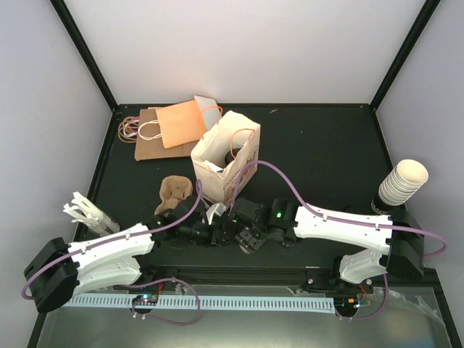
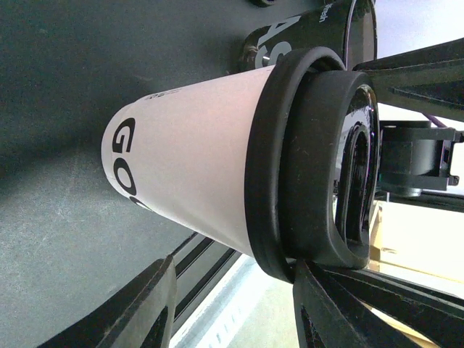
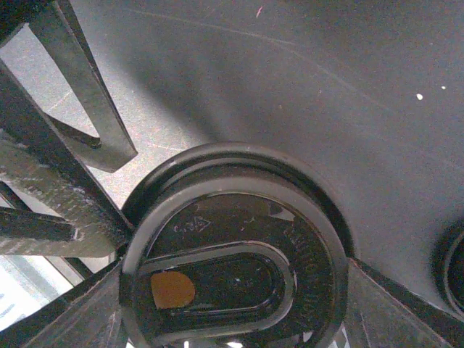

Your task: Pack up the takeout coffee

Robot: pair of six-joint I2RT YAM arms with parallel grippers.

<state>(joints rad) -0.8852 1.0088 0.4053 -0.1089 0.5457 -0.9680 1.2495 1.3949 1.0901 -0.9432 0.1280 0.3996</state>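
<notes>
Takeout coffee (image 1: 215, 212) mostly hidden in top view; lid (image 3: 232, 239) cut by bottom edge; print (image 2: 127, 163) partly unreadable.

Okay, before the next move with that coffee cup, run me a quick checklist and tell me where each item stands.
1. Lid on the takeout coffee: ok, the black lid sits on its rim.
2. Mouth of the paper bag open, bag upright: ok.
3. Hold by the right gripper: cannot tell; its fingers flank the lid, contact unclear.
4. Hold by the left gripper: cannot tell.
5. Bag clear of the purple cable: cannot tell; it arcs past the bag's right side.
</notes>
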